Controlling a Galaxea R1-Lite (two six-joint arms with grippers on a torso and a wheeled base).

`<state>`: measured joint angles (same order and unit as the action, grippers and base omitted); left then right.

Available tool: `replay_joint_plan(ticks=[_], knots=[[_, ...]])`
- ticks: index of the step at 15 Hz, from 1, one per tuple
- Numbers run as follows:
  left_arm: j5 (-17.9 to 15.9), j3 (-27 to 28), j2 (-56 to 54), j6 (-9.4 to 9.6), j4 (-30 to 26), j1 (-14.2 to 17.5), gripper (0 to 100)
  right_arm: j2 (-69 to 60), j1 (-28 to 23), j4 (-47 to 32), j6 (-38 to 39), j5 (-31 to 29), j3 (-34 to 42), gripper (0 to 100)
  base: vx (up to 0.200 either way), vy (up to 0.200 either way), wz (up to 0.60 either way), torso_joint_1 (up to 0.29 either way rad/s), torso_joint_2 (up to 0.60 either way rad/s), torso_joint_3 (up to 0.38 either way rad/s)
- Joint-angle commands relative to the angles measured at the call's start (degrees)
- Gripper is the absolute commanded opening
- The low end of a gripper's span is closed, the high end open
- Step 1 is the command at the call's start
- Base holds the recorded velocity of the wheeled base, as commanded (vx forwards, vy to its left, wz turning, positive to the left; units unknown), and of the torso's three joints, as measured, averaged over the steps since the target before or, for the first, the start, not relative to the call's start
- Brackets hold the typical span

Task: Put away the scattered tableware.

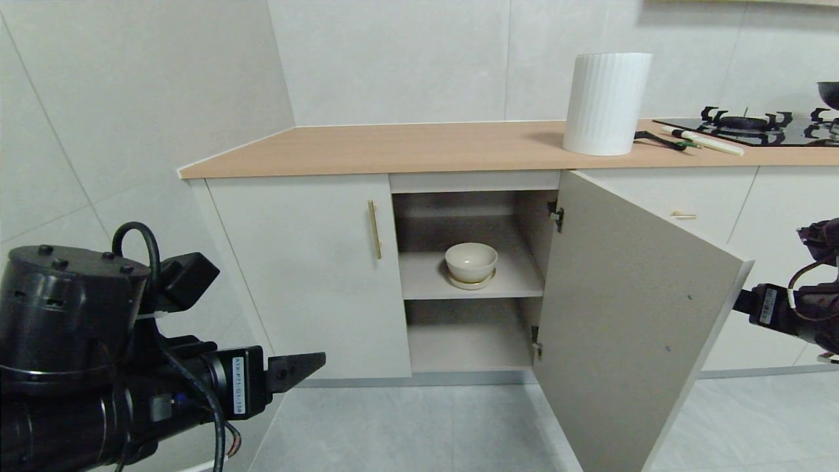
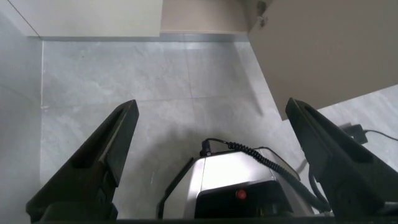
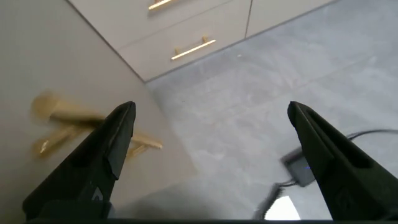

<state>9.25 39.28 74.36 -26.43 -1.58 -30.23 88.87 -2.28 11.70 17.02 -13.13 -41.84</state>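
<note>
A cream bowl sits on a small plate on the middle shelf of the open cabinet. Loose utensils lie on the wooden counter beside a white ribbed canister. My left gripper hangs low, left of the cabinet, open and empty above the floor. My right gripper is open and empty behind the swung-out cabinet door, close to its gold handle. The right arm shows past the door's edge.
The left cabinet door is shut, with a gold handle. A gas stove lies at the counter's right end. Drawers with gold handles stand to the right of the open door. Grey tiled floor lies open before the cabinet.
</note>
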Motion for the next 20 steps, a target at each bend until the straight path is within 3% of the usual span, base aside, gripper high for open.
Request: replay_joint_plan(ticks=[1,6,10,11,14,20], knots=[[0.0,0.0,0.0,-0.03,0.0,0.0,100,1.9,2.3,1.0,1.8,0.1,0.1,100,0.000,0.000,0.00,0.000,0.00,0.000],[0.0,0.3,-0.2,-0.20,0.1,0.0,100,1.5,8.6,1.2,5.7,0.2,0.1,100,0.000,0.000,0.00,0.000,0.00,0.000],[0.1,0.4,-0.3,-0.20,0.1,0.1,100,6.1,18.9,1.5,5.8,0.6,-2.6,100,0.000,0.000,0.00,0.000,0.00,0.000],[0.1,0.4,-0.3,-0.20,0.1,0.1,100,6.3,19.2,1.5,5.8,0.6,-2.9,100,0.000,0.000,0.00,0.000,0.00,0.000],[0.2,1.0,-1.1,-0.20,0.1,0.2,100,14.0,27.1,1.0,5.0,0.9,-11.6,100,0.000,0.000,0.00,0.000,0.00,0.000],[0.2,0.9,-0.8,-0.03,0.1,0.2,100,25.5,28.7,1.0,4.9,6.5,-23.8,100,0.000,0.000,0.00,0.000,0.00,0.000]])
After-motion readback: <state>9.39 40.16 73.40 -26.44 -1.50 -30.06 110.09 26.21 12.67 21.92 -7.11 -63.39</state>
